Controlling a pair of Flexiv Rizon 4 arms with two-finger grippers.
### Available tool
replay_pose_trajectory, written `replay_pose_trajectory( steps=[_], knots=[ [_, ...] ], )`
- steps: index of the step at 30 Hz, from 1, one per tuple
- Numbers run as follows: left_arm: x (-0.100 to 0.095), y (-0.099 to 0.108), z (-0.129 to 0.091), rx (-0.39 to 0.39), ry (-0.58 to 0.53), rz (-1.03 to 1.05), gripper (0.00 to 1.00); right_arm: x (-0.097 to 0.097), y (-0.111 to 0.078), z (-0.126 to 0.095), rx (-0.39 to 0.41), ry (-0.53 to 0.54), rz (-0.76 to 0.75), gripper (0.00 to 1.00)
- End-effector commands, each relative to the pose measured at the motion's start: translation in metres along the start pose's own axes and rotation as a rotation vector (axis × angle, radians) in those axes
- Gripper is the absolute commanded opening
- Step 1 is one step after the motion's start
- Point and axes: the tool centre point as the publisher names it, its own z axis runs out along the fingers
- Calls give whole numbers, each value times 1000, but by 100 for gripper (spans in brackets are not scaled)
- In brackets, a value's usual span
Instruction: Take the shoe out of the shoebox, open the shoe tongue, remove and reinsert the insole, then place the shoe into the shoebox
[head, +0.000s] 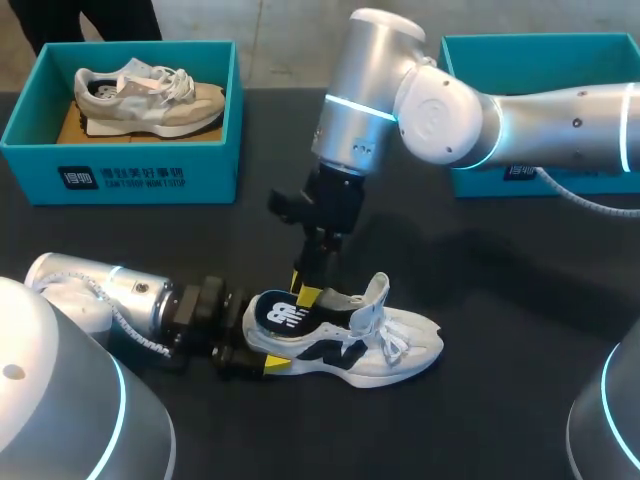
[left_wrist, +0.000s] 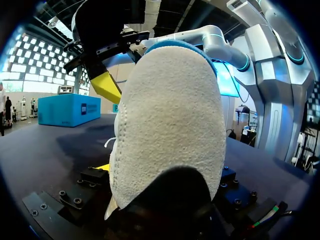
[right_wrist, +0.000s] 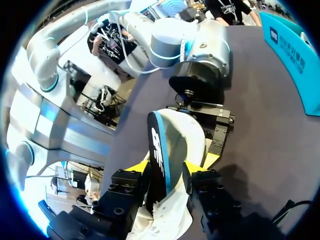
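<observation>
White-and-black sneaker (head: 400, 350) sits upright on the dark table (head: 520, 300) at about 6 o'clock from table centre. It is out of both boxes, with its toe to 3 o'clock and heel to 9. Left gripper (head: 258, 338) comes in from 9 o'clock and is clamped on the heel, one finger each side. That looks like a brace so the shoe can't lift or slide. Right gripper (head: 308, 292) drops in from 12 o'clock over the shoe opening, fingers pinched on the dark insole (head: 283, 312). The insole stands on edge with its heel end raised out of the shoe; its front end is hidden. Tongue (head: 377, 290) is pulled up toward 1 o'clock and the laces (head: 388, 338) are loose, which keeps the opening wide. Step is insole out or back in, can't tell which. Teal shoebox (head: 130, 175) at 10 o'clock holds a beige sneaker (head: 150, 100). Second teal shoebox (head: 530, 45) at 2 o'clock is partly behind the right arm, contents not visible.
</observation>
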Motion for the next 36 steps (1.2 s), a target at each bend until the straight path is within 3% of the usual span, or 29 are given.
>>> replay_pose_trajectory(
  steps=[1, 12, 21, 36],
  knots=[
    [-1, 2, 1, -2, -2, -1, 0, -1, 1, 3, 3, 12, 6, 40],
    [-1, 2, 1, -2, -2, -1, 0, 9, 0, 8, 24, 32, 39, 36],
    [-1, 2, 1, -2, -2, -1, 0, 11, 6, 10, 27, 38, 39, 0],
    [-1, 2, 1, -2, -2, -1, 0, 12, 16, 6, 11, 8, 12, 2]
  ],
)
